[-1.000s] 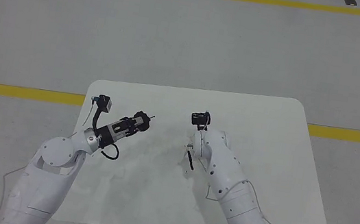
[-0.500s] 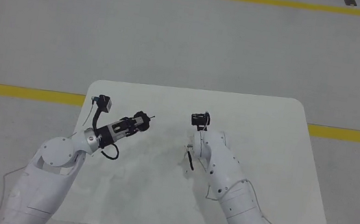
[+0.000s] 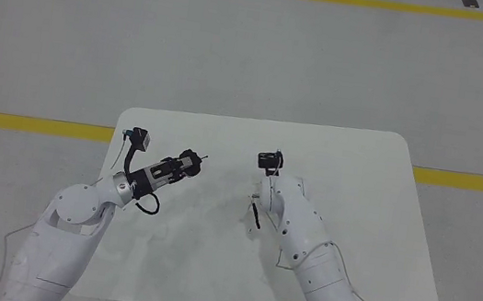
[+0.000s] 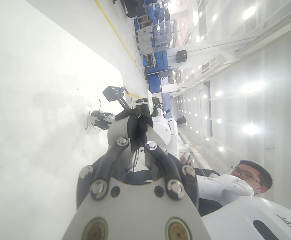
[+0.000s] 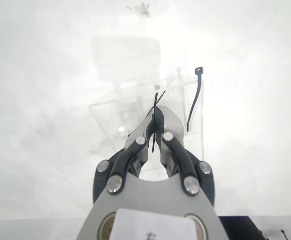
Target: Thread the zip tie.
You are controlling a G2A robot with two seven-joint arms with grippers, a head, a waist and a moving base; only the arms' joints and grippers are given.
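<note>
The right claw (image 5: 156, 112) is clamped on a thin black zip tie (image 5: 154, 142). Its strap is pinched between the ribbed pads, with the pointed tail left behind the fingertips and the rest carried forward past them. It is held over a clear holder (image 5: 118, 109) that stands on the white worktop (image 5: 56, 68). Ahead of the tips the strap is crossed by another thin dark line; whether that is a reflection in the clear wall cannot be told. A second zip tie (image 5: 196, 96), black and gently curved, is leant upright at one wall of the holder, with its small square head at the upper end. From above, the right claw is found pointed down near the worktop's middle, and the held tie is reduced to a short dark stroke beneath it. The left claw (image 3: 193, 162) is held well apart from it, over the worktop's left part. In the left wrist view its fingers (image 4: 117, 133) are seen drawn together, with dark material bunched at the tips; what, if anything, is gripped there cannot be made out. Farther off in that view the right claw is seen side-on at the holder.
</note>
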